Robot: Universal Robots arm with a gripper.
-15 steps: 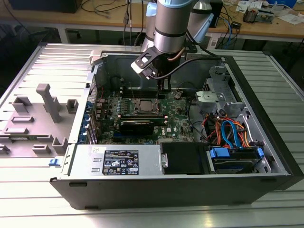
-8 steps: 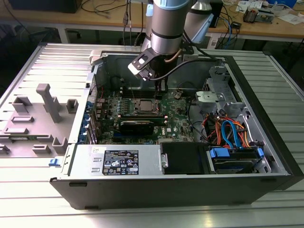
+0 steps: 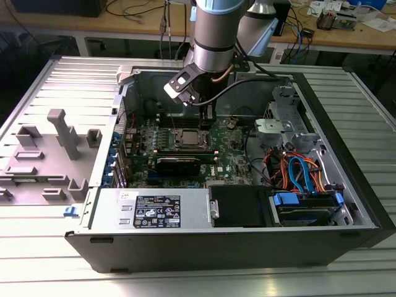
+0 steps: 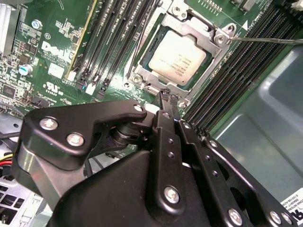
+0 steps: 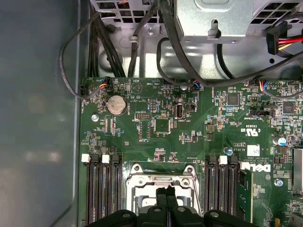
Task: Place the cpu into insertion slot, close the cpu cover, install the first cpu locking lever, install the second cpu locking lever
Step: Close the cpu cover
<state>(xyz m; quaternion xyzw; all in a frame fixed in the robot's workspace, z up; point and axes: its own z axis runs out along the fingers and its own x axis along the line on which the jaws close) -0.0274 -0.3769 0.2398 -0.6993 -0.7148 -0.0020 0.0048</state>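
The cpu (image 4: 177, 59), a dull silver square, lies flat in the insertion slot (image 3: 187, 137) on the green board. The cpu cover (image 4: 191, 31), a silver frame with a window, lies down around the chip. A thin wire locking lever (image 4: 267, 40) sticks out sideways from one corner of the slot. My gripper (image 4: 166, 94) hovers just over the slot's edge with its black fingertips pressed together; nothing shows between them. In the first wrist view the gripper (image 5: 165, 190) covers part of the slot's silver rim (image 5: 142, 171). The exterior view has the gripper (image 3: 207, 114) above the board, behind the slot.
Long black memory slots (image 4: 118, 33) flank the socket on both sides. A black card (image 3: 179, 164) lies in front of it. Cables (image 3: 297, 173) and a drive cage (image 3: 284, 117) fill the exterior view's right. A grey fixture (image 3: 62, 133) stands outside the case (image 3: 204, 250).
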